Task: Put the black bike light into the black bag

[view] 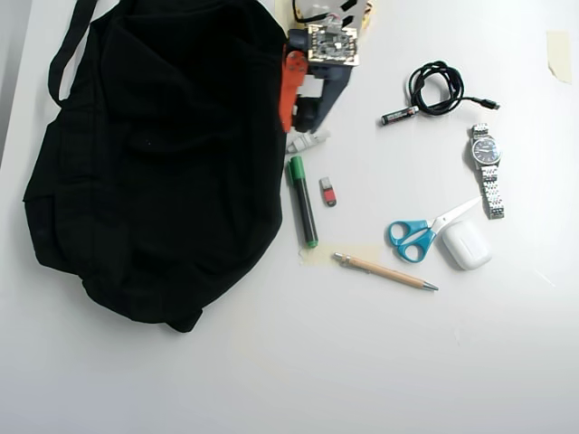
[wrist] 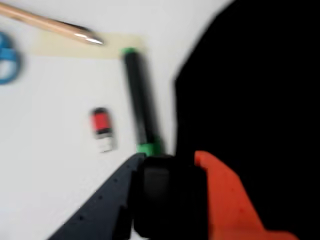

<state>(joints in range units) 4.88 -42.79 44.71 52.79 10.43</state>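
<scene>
The hand (view: 299,116) with its orange and black jaws grips a small black bike light (wrist: 159,192) right at the edge of the large soft black fabric bag (view: 163,154), just above the green-capped black marker (view: 302,201) on the white surface (view: 362,344)

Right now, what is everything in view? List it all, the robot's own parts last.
Large soft black fabric bag: 1, black, left half of the overhead view
Marker with green cap: 1, black, beside the bag's right edge
Small red-and-black stick: 1, right of the marker
Tan pen: 1, below the marker
Blue-handled scissors: 1, right of centre
White earbud case: 1, beside the scissors
Silver metal wristwatch: 1, far right
Coiled black cable: 1, top right
Black lump: 1, between the hand's fingers, blurred; maybe the bike light
Hand: 1, orange and dark fingers, at the bag's right edge
</scene>
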